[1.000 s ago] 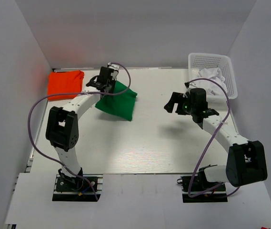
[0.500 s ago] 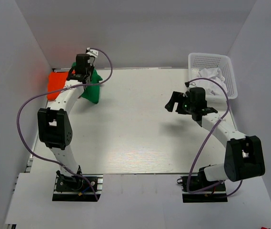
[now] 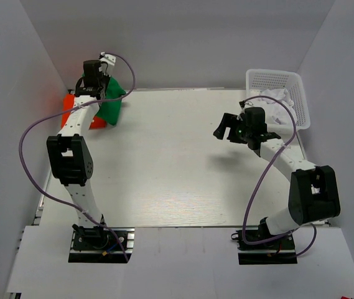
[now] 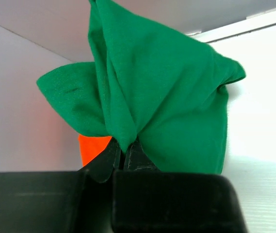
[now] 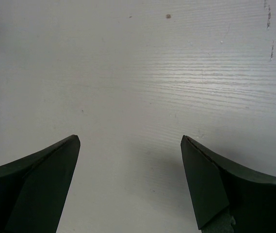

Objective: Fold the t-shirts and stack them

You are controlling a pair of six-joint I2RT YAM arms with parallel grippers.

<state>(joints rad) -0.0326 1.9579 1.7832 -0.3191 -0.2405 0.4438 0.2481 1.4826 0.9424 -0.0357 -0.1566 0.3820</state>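
My left gripper is shut on the green t-shirt, which hangs bunched from it above the table's far left corner. In the left wrist view the green t-shirt fills the middle of the frame, pinched between my left gripper's closed jaws. The orange-red t-shirt lies folded flat at the far left, mostly covered by the arm and the green cloth; a corner of it shows under the green one. My right gripper is open and empty above bare table at the right.
A white mesh basket with white cloth in it stands at the far right corner. White walls close in the left, back and right sides. Purple cables loop from both arms.
My left gripper has carried the green t-shirt from mid-left of the table leftward and back, over the orange-red t-shirt. The right gripper has barely moved.
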